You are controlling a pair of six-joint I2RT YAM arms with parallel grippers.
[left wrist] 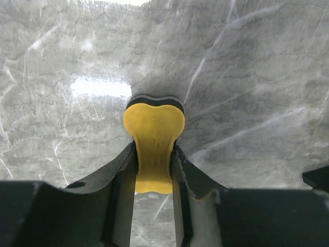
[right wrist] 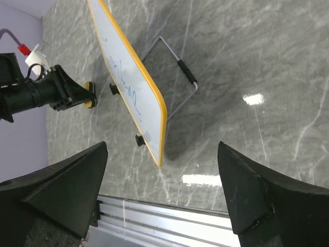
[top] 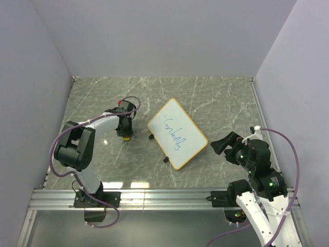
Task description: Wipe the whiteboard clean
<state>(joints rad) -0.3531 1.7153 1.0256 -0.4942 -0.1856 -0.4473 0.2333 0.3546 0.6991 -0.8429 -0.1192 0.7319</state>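
The whiteboard (top: 178,133) has an orange-yellow frame, blue scribbles and two black clips on its near-left edge. It stands at the table's middle, tilted on a wire stand. My left gripper (top: 125,134) is to its left, low at the table, shut on a yellow bone-shaped eraser (top: 125,137). In the left wrist view the eraser (left wrist: 154,131) sits pinched at its waist between the fingers (left wrist: 121,175). My right gripper (top: 220,144) is open and empty just right of the board. In the right wrist view the board (right wrist: 123,72) stands at a slant beyond the wide-open jaws.
The wire stand (right wrist: 177,77) props the board from behind. An aluminium rail (top: 164,197) runs along the table's near edge. Purple-grey walls close in the table on the left, back and right. My left arm (right wrist: 41,92) shows beyond the board.
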